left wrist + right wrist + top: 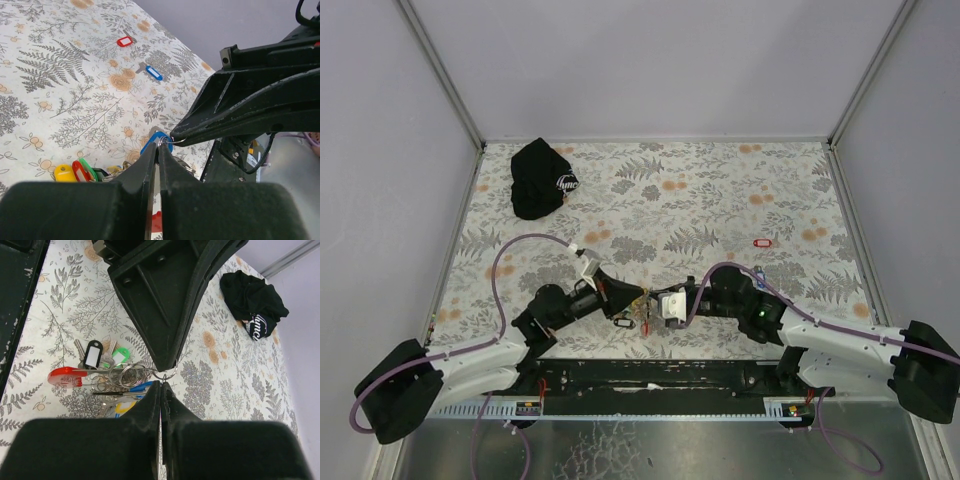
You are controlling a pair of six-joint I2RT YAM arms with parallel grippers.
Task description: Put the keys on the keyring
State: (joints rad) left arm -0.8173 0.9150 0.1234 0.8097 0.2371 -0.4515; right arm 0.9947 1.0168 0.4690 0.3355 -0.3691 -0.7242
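Note:
My two grippers meet tip to tip over the key bunch (629,317). The left gripper (159,148) is shut on a thin keyring (163,141), with a blue-tagged key (154,140) just beyond its tips. The right gripper (161,384) is shut on the same keyring (170,375), which loops round the left fingertip (167,362). The bunch beside it shows a red plastic piece (64,376), larger rings (131,375), and black (92,354), green (120,356), blue (143,387) and yellow (121,408) tags. Yellow (65,173), red (78,170) and green (89,168) tags show in the left wrist view.
A loose red-tagged key (761,242) lies right of centre on the fern-patterned cloth; it also shows in the left wrist view (124,42), with a loose blue-tagged key (153,73) near it. A black cap with white logo (540,178) lies at the far left. Walls enclose the table.

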